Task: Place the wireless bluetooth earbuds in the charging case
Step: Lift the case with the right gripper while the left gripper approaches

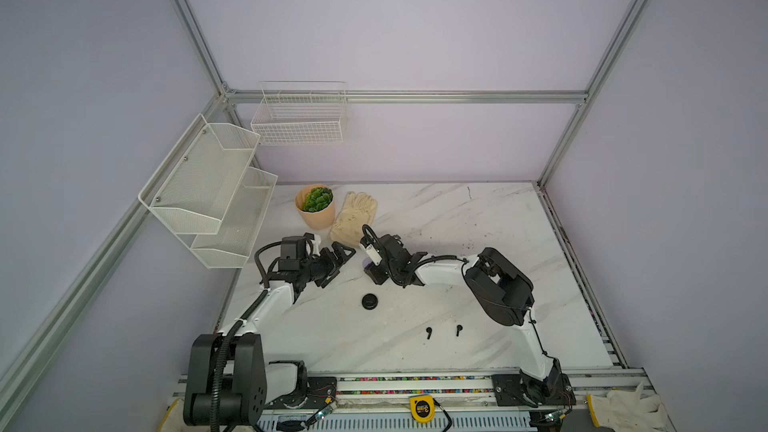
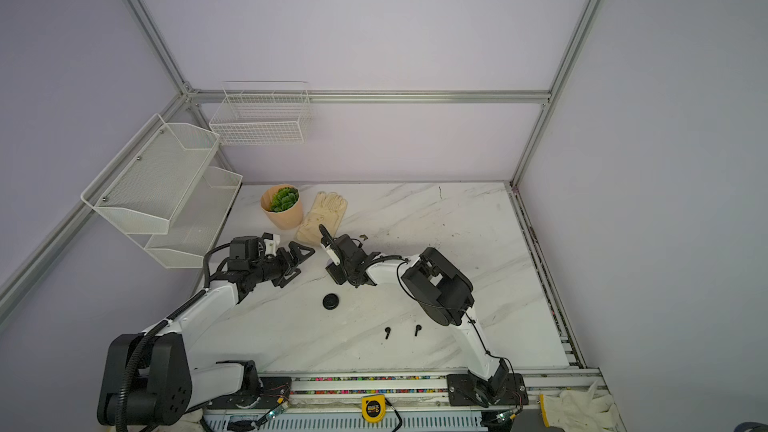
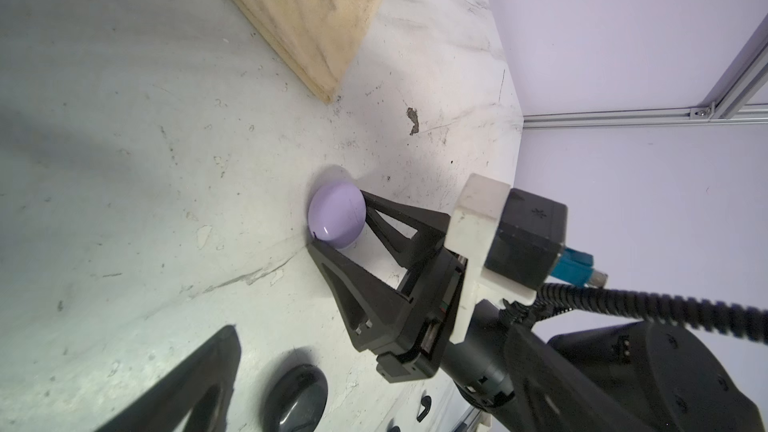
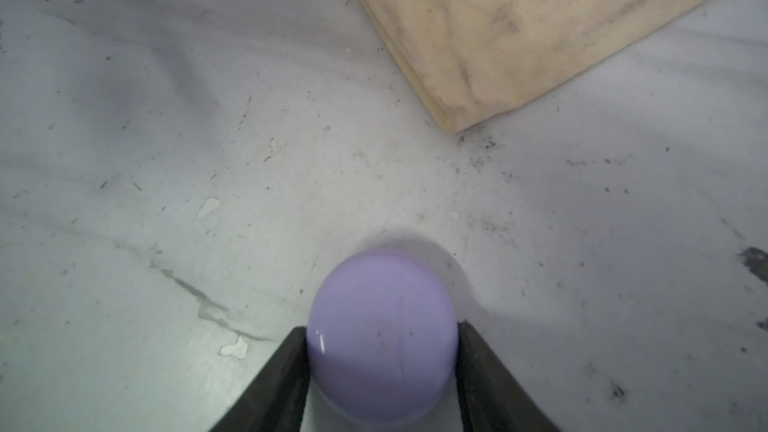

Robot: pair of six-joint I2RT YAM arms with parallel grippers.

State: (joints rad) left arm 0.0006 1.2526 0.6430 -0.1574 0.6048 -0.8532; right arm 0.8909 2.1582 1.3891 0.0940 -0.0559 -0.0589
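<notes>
Lilac-grey walls and an aluminium frame around a white marbled tabletop.

On the left wall, a white mesh shelf of 2 tiers. On the back wall just to its right, a white wire basket. At the table's back left, a tan pot holding a green plant, with a cream glove lying flat just beside it.

Next, the left gripper over bare marble, jaws spread wide. Right of it, a round lilac case flat on the table, lid down, contents hidden, pinched at its 2 sides by the right gripper. Nearer the front, a round black case, also closed, apart from both grippers. Further right and forward, a black earbud and a second black earbud, loose on the marble, near each other, outside either case.

Scuffs and dark specks on the marble around the lilac case, plain in both wrist views. Along the front rail, a yellow tape measure and, far right, white gloves.
</notes>
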